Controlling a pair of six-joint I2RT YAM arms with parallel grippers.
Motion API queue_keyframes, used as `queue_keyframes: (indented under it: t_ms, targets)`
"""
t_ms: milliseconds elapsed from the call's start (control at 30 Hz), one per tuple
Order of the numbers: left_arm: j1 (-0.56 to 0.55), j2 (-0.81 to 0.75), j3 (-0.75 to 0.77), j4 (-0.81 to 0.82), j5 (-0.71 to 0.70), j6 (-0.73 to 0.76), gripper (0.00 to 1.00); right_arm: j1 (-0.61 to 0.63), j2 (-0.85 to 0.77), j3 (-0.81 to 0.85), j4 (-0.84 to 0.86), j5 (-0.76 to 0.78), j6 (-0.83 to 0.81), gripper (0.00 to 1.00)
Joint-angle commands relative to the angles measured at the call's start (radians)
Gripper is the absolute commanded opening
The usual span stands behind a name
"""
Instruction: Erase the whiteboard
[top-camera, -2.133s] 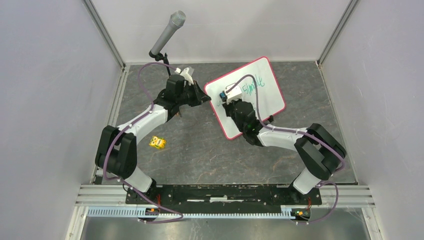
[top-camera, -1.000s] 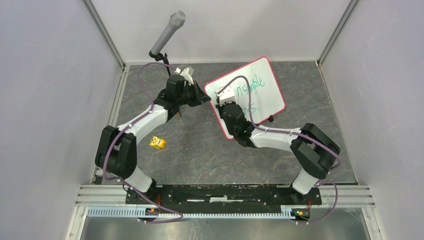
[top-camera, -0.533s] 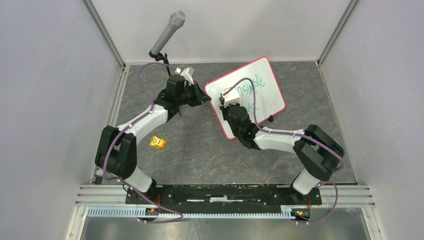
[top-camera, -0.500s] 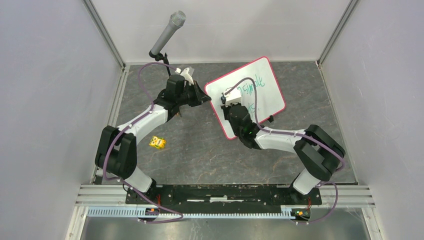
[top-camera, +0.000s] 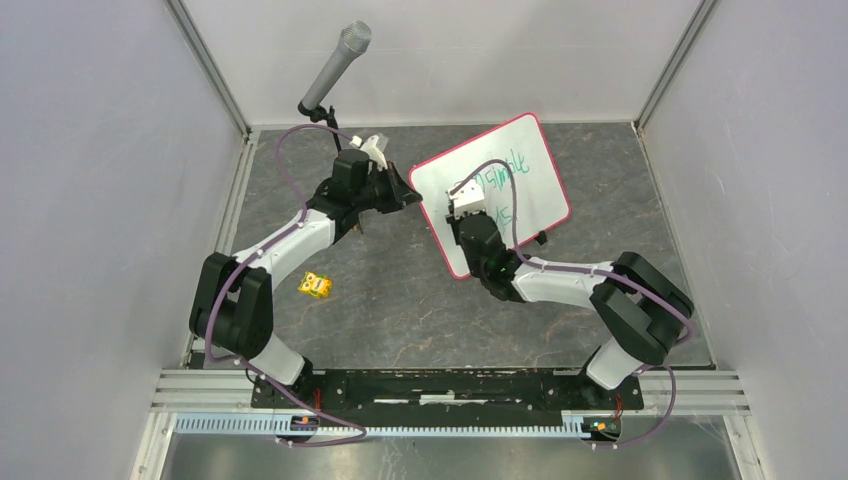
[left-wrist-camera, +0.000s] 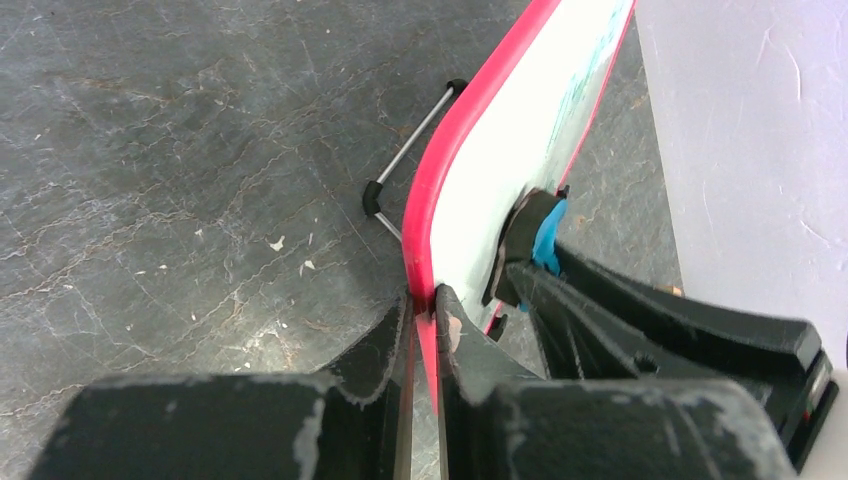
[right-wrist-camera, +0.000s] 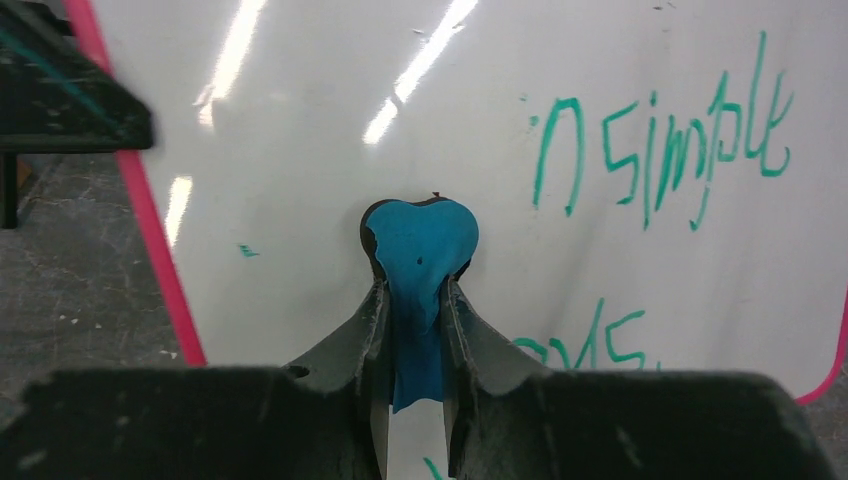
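Possibly the whiteboard (left-wrist-camera: 500, 150) slips from the left claw (left-wrist-camera: 425, 305) pinching its edge if the right claw (right-wrist-camera: 412, 300), gripping a blue eraser (right-wrist-camera: 422, 235), pushes hard.

My left hand (left-wrist-camera: 425, 300) has both fingers pinched onto the pink-red frame of the whiteboard (left-wrist-camera: 480, 190). I see the board almost edge-on, standing on its edge and running away toward the top right. Faint green marks (left-wrist-camera: 580, 95) show on its white face. The black right hand (left-wrist-camera: 535, 275) reaches in from the right with a blue pad (left-wrist-camera: 547, 238) at its tip, pressed against that face. On the board's far side a thin metal rod (left-wrist-camera: 412, 143) with black end caps sits low over the grey marbled counter (left-wrist-camera: 180, 180) — a pale wall (left-wrist-camera: 740, 150) fills the upper right.
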Motion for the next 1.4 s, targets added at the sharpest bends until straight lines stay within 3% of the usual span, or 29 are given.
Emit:
queue_keyframes:
  t_ms: [0, 733, 833, 1367]
  targets:
    - [-0.016, -0.04, 0.037, 0.044, 0.038, 0.016, 0.06, 0.073, 0.06, 0.084, -0.038, -0.085, -0.031, 0.16]
    - [-0.022, -0.027, 0.039, 0.041, 0.032, 0.024, 0.06, 0.1, 0.055, 0.079, 0.115, -0.253, -0.158, 0.17]
    - [-0.021, -0.029, 0.04, 0.039, 0.031, 0.024, 0.06, 0.098, 0.04, 0.045, 0.116, -0.206, -0.169, 0.17]
    - [-0.021, -0.033, 0.046, 0.026, 0.026, 0.034, 0.06, -0.157, -0.019, -0.069, -0.131, -0.011, 0.199, 0.17]
